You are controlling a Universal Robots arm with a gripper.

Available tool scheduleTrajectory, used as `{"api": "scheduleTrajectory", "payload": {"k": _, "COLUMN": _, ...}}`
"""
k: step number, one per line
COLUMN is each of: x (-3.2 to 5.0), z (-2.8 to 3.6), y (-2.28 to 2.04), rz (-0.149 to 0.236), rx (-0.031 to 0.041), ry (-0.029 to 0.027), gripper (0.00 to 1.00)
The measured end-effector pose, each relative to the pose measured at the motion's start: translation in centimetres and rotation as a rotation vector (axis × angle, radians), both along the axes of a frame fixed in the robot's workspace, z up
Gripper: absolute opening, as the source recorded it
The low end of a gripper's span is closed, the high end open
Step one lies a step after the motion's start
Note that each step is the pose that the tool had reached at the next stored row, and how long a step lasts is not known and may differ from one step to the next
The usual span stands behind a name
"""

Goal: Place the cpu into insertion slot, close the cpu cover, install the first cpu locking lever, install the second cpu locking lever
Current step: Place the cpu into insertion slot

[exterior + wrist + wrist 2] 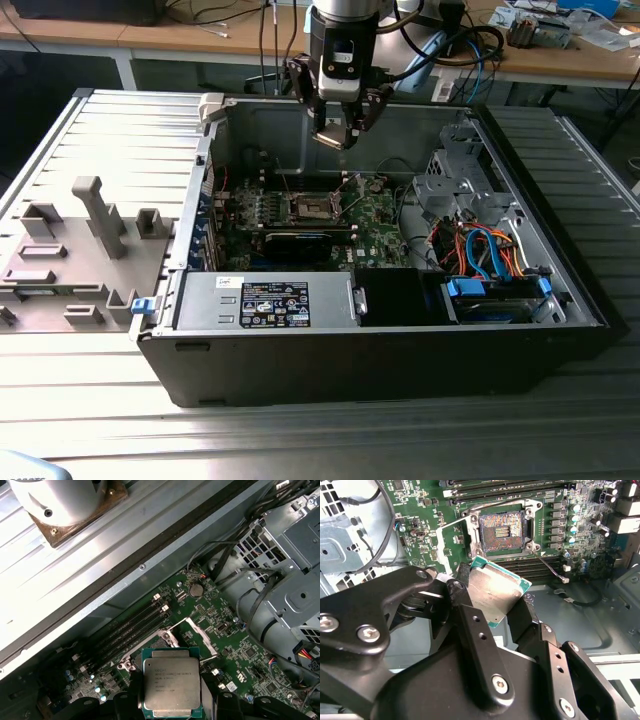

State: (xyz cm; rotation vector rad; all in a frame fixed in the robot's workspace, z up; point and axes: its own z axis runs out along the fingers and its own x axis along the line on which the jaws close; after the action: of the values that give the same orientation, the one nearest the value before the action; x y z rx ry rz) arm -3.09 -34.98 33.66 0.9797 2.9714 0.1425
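Hand [338, 138] clamped on cpu [172, 685], chip pinched between its fingertips, hanging clear above the exposed insertion slot [501, 530].

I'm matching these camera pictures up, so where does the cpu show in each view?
Exterior view: the cpu is held in the tool, raised over the green motherboard.
Second wrist view: the cpu sits tilted in the tool's grip, with the insertion slot beyond it.
First wrist view: the cpu has its metal top facing the camera, motherboard behind it.
Shared landmark: the green motherboard.
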Motion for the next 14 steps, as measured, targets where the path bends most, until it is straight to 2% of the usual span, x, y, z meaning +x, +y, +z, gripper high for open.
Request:
{"api": "scheduleTrajectory", "payload": {"k": 3, "x": 0.0, "z": -0.02, "y": 0.0, "rz": -0.013, "rx": -0.0012, "ry": -0.0001, "gripper": 0.55}}
{"api": "scheduleTrajectory", "payload": {"k": 4, "x": 0.0, "z": -0.02, "y": 0.0, "rz": -0.015, "rx": -0.0048, "ry": 0.0, "gripper": 0.55}}
{"api": "scheduleTrajectory", "payload": {"k": 14, "x": 0.0, "z": -0.04, "y": 0.0, "rz": -0.051, "rx": -0.0049, "ry": 0.0001, "gripper": 0.55}}
